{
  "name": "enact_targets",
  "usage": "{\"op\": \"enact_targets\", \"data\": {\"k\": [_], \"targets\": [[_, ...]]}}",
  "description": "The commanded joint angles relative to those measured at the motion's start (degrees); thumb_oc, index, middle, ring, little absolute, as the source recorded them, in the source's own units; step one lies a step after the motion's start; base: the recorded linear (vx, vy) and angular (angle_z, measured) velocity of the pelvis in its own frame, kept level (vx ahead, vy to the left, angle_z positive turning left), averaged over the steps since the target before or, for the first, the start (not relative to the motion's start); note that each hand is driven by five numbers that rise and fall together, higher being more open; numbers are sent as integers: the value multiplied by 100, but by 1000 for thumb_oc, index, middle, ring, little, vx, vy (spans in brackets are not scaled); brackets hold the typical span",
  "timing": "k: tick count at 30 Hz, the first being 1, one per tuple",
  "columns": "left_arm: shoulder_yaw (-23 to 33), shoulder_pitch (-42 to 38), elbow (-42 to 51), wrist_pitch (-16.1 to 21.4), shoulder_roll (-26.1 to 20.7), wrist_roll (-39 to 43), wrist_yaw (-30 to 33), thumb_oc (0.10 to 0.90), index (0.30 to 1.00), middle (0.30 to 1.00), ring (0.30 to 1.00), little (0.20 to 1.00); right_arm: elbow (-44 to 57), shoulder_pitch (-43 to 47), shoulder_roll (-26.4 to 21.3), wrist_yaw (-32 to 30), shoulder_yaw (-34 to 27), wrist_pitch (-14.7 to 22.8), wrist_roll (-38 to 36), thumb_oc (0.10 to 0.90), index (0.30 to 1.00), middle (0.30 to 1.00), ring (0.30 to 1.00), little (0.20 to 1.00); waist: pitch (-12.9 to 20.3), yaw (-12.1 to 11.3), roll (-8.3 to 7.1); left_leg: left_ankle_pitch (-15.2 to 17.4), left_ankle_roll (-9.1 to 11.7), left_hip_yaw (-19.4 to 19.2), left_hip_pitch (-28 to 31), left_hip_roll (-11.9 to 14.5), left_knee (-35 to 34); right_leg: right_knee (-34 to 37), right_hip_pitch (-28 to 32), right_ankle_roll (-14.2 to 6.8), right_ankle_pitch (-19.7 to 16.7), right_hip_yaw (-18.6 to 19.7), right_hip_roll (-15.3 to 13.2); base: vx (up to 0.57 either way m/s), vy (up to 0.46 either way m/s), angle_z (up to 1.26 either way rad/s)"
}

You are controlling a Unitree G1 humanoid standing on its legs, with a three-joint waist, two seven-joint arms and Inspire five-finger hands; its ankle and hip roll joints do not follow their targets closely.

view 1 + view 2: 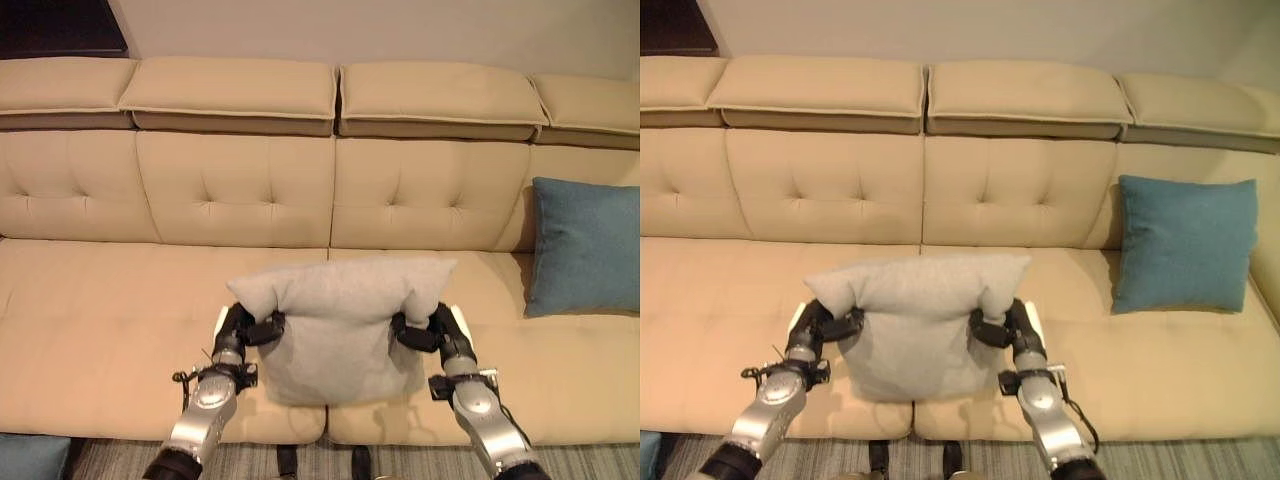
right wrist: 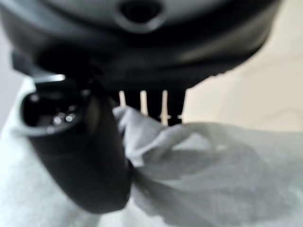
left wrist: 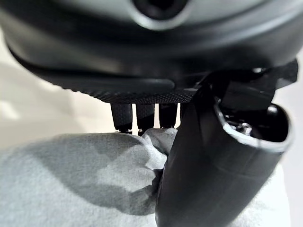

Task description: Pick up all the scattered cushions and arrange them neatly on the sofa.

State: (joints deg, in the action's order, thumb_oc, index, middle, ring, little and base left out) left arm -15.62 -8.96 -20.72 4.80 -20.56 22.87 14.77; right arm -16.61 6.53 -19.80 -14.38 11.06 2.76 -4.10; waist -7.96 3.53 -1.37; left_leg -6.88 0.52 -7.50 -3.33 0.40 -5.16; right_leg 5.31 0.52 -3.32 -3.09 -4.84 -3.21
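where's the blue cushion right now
The blue cushion stands upright against the sofa's backrest at its right end, well to the right of the grey cushion that the left hand and right hand hold.

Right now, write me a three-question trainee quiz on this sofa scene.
1. True or false: both hands grip the grey cushion.
2. Where is the blue cushion? A) on the floor B) upright at the right end of the sofa C) in the left hand
3. Fill in: the right hand pinches the grey cushion's ____ edge.

Key: 1 true; 2 B; 3 right.
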Motion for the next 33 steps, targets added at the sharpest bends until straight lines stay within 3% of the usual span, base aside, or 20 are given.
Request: {"op": "enact_targets", "data": {"k": [1,2,3,11,13,22,23,24,33], "targets": [[-306,-1458,396,971,183,-337,165,400,300,300,300,300,510,1325,-23,-530,28,823,-132,400,300,300,300,300,614,-79,-86,875,259,-160,275,170,43,-45,-72,-552,305,97,-257,14,-9,-7],[-304,-1478,385,975,184,-336,167,400,300,300,300,300,497,1346,-24,-532,28,828,-132,400,300,300,300,300,602,-79,-85,876,259,-160,272,171,45,-48,-75,-552,304,98,-257,-72,-33,-11],[-375,-2188,267,1065,113,-353,496,400,300,300,300,300,329,2082,10,-834,208,827,-56,400,300,300,300,300,508,-106,-71,838,276,-150,140,197,21,-31,-278,-584,230,109,-246,-77,-27,-11],[-519,-3626,-273,1259,-48,-501,1186,400,300,300,300,300,-131,3583,-95,-1501,482,912,191,400,300,300,300,300,337,-115,-58,647,322,-65,-530,243,16,-31,-1028,-645,11,158,-182,-92,-38,-3],[-639,-4304,-713,1312,-144,-617,1481,400,300,300,300,300,-507,4295,-234,-1839,568,934,288,400,300,300,300,300,312,-124,-49,523,367,-11,-936,236,16,-31,-1442,-701,-119,154,-151,-110,-39,0],[-1100,-5627,-1872,1369,-596,-747,1553,400,300,300,300,300,-1661,5484,-585,-2327,743,1049,223,400,300,300,300,300,485,-100,73,242,486,220,-2102,126,16,-31,-2542,-747,-341,83,-137,-44,-36,4],[-1238,-5852,-2181,1357,-687,-742,1495,668,702,702,702,702,-1943,5660,-719,-2267,862,1049,109,800,900,900,900,900,512,-80,102,182,514,264,-2331,96,16,-31,-2769,-751,-380,60,-144,-25,-29,12],[-1261,-5895,-2257,1355,-730,-714,1449,800,900,900,900,900,-1999,5711,-751,-2211,900,1045,57,800,900,900,900,900,526,-78,119,153,524,288,-2432,78,16,-31,-2866,-748,-396,55,-151,-33,-31,17],[-1087,-5481,-2364,1327,-994,-496,1221,800,900,900,900,900,-2270,5308,-831,-1818,981,927,-157,800,900,900,900,900,589,-50,169,66,570,338,-2733,47,16,-31,-3196,-749,-435,31,-158,-2,-10,13]]}}
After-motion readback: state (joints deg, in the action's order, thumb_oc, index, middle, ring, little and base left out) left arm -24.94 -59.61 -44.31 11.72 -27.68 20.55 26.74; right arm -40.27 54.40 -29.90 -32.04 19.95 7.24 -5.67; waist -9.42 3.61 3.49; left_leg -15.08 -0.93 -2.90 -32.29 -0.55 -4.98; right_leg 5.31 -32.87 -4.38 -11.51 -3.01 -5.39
